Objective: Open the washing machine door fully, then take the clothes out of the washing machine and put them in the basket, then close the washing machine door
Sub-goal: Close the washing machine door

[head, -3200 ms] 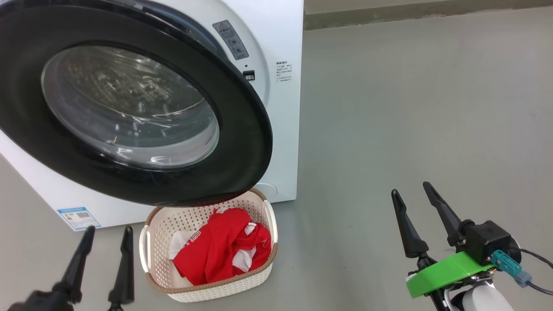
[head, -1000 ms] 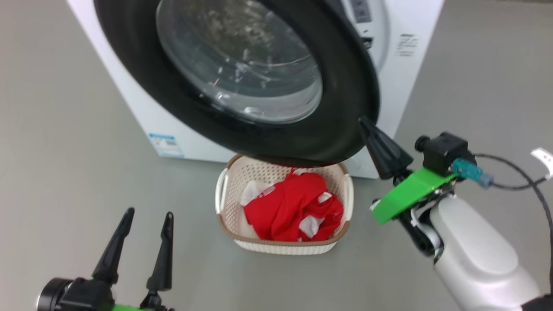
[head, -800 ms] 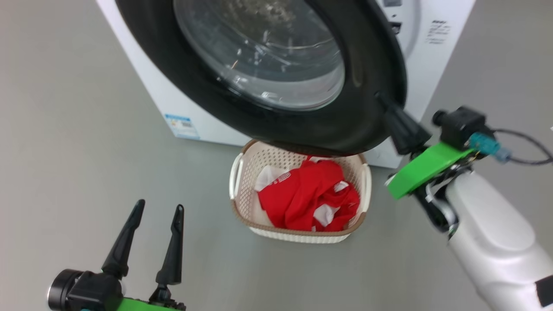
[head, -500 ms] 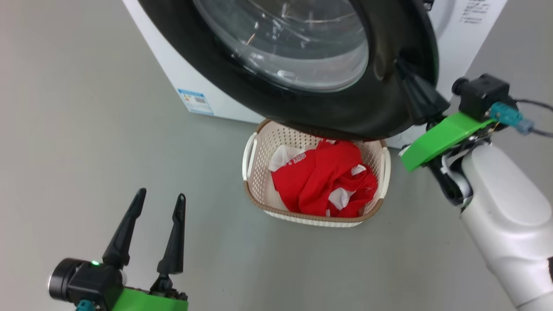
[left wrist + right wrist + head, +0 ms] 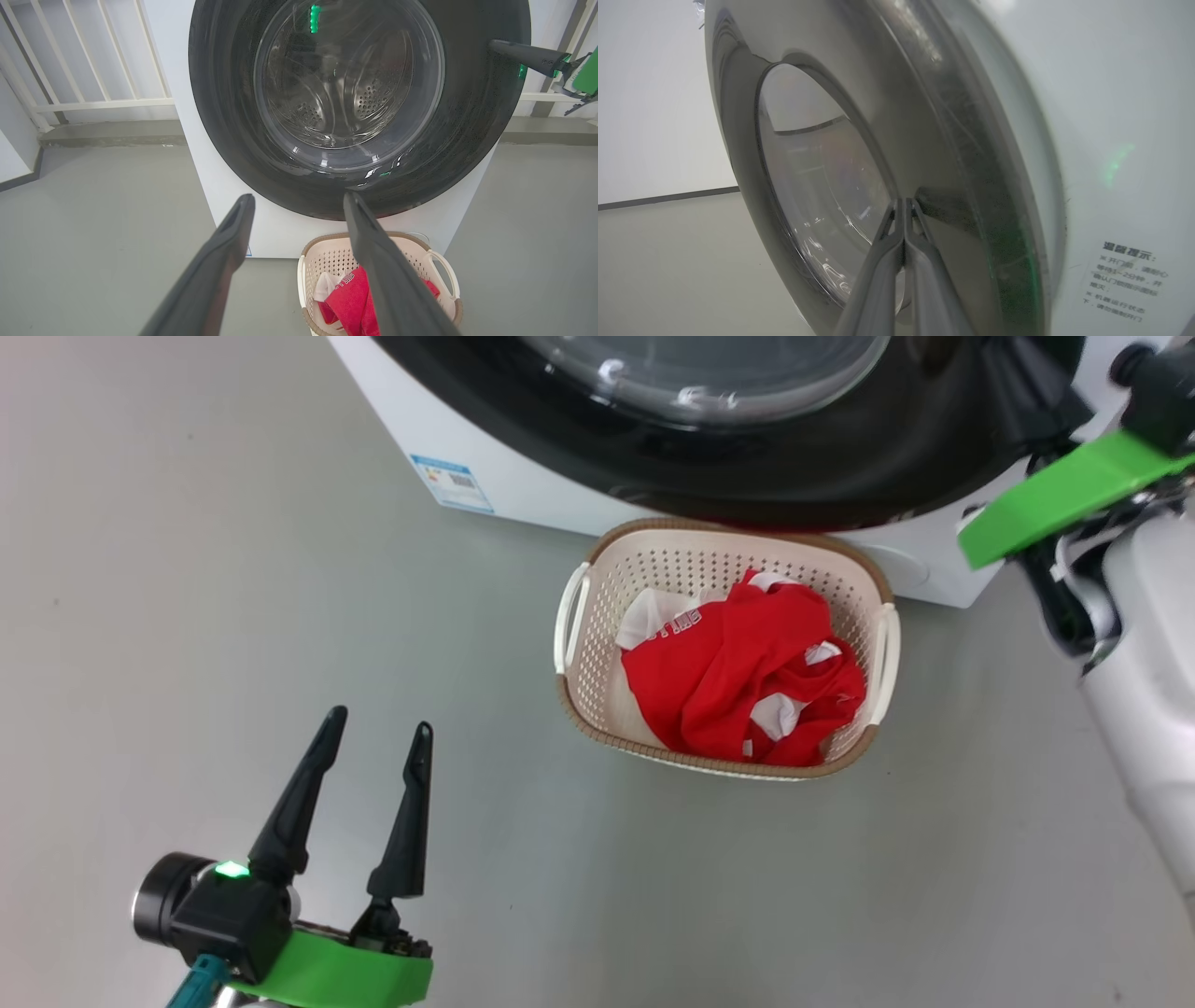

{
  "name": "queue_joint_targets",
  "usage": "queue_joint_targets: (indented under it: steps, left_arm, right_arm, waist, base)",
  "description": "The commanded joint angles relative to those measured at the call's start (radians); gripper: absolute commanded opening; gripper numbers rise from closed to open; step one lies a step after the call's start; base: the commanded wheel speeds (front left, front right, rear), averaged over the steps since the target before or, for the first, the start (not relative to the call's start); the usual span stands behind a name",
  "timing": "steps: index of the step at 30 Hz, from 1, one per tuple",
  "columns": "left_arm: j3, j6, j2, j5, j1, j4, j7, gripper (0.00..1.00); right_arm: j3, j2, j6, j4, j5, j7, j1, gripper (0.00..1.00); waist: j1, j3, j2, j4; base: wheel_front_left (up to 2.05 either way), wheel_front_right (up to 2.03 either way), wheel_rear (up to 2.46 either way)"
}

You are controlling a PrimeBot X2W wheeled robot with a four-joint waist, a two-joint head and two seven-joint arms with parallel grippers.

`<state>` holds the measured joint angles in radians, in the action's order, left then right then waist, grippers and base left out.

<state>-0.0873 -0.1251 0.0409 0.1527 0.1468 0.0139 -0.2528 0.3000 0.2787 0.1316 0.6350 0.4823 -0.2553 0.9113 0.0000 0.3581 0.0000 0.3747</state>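
Right gripper, fingers together, is touching the washing machine door at its 3 o'clock rim; left gripper, fingers apart, is hovering farther off.

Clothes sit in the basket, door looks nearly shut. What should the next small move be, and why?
Probably press the right gripper into the washing machine door, toward the washing machine: its shut fingertips touch the black rim, the clothes lie in the basket, and I cannot tell whether the door has latched.
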Motion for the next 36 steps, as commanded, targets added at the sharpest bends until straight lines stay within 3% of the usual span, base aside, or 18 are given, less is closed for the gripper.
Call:
queue_joint_targets:
  steps: [1, 7, 14, 23, 24, 26, 27, 36]
  left_arm:
    - [0.028, -0.006, 0.011, 0.013, 0.02, -0.019, -0.009, 1.0]
    - [0.01, -0.006, 0.011, 0.018, 0.032, -0.013, -0.009, 1.0]
    - [-0.006, -0.006, 0.012, 0.015, 0.044, -0.004, -0.009, 1.0]
    - [-0.01, -0.006, 0.021, 0.043, 0.06, 0.009, -0.009, 1.0]
    - [-0.008, -0.006, 0.021, 0.047, 0.063, 0.01, -0.009, 1.0]
    - [-0.004, -0.006, 0.021, 0.058, 0.067, 0.012, -0.009, 1.0]
    - [-0.002, -0.006, 0.02, 0.062, 0.069, 0.016, -0.009, 1.0]
    - [0.029, -0.006, 0.019, 0.103, 0.089, 0.05, -0.009, 1.0]
  right_arm:
    - [-0.006, 0.0, -0.001, -0.015, -0.005, -0.006, 0.034, 0.0]
    - [-0.058, 0.021, -0.001, 0.032, -0.023, -0.006, 0.109, 0.0]
    - [-0.146, 0.0, -0.001, 0.065, -0.071, -0.006, 0.151, 0.0]
    - [-0.099, -0.025, -0.001, 0.044, -0.058, -0.006, 0.127, 0.0]
    - [-0.096, -0.029, -0.001, 0.032, -0.054, -0.006, 0.117, 0.05]
    - [-0.093, -0.035, -0.001, 0.002, -0.05, -0.006, 0.091, 0.5]
    - [-0.092, -0.039, -0.001, -0.013, -0.049, -0.006, 0.075, 1.0]
    - [-0.119, -0.064, -0.001, -0.145, -0.09, -0.006, -0.098, 1.0]
  waist:
    - [0.0, 0.021, 0.0, 0.018]
    - [0.0, 0.043, 0.0, 0.037]
    - [0.0, 0.048, 0.0, 0.04]
    - [0.0, 0.035, 0.0, -0.005]
    - [0.0, 0.031, 0.0, -0.014]
    - [0.0, 0.023, 0.0, -0.035]
    - [0.0, 0.019, 0.0, -0.047]
    - [0.0, -0.043, 0.0, -0.174]
  base:
    - [0.0, 0.0, 0.0]
    - [0.0, 0.0, 0.0]
    - [0.0, 0.0, 0.0]
    - [0.0, 0.0, 0.0]
    - [0.0, 0.0, 0.0]
    - [0.0, 0.0, 0.0]
    - [0.0, 0.0, 0.0]
    - [0.0, 0.0, 0.0]
